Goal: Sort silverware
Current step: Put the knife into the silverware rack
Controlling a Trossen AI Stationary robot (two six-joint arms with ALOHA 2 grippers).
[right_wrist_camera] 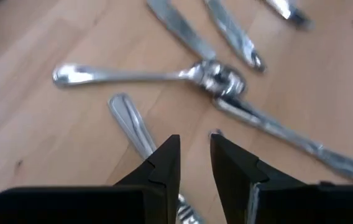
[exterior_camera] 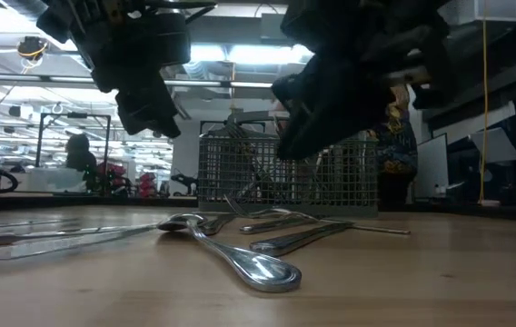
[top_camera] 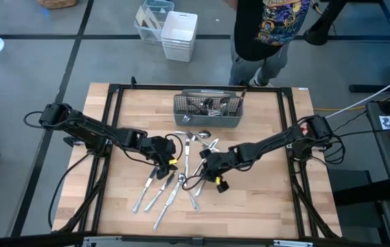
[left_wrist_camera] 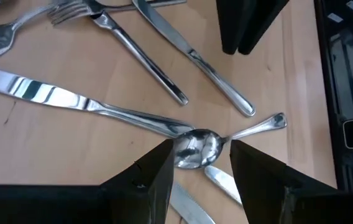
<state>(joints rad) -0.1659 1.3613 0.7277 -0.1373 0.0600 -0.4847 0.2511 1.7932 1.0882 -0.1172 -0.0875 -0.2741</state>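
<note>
Pale wooden counter boards, framed by dark rails, carry a loose scatter of shiny silver-coloured metal silverware around the middle. Nearest the front edge, three slim knives lie side by side, their long axes slanting from the front left up toward the back right. Just beyond them the left gripper hangs low over the pile with its dark fingers partly open, holding nothing; between them, in the left wrist view, sits the bowl of a polished metal spoon, its handle running out past the fingertips, with a broad knife blade lying crosswise beside it. The right gripper hovers next to it over the same pile, fingers partly parted and empty, above a rounded handle lying along their gap. More forks and spoons fan farther back, pointing toward a grey mesh rectangular caddy that stands near the far edge with utensils upright inside. Beyond the counter a person stands beside stacked white bins.
</note>
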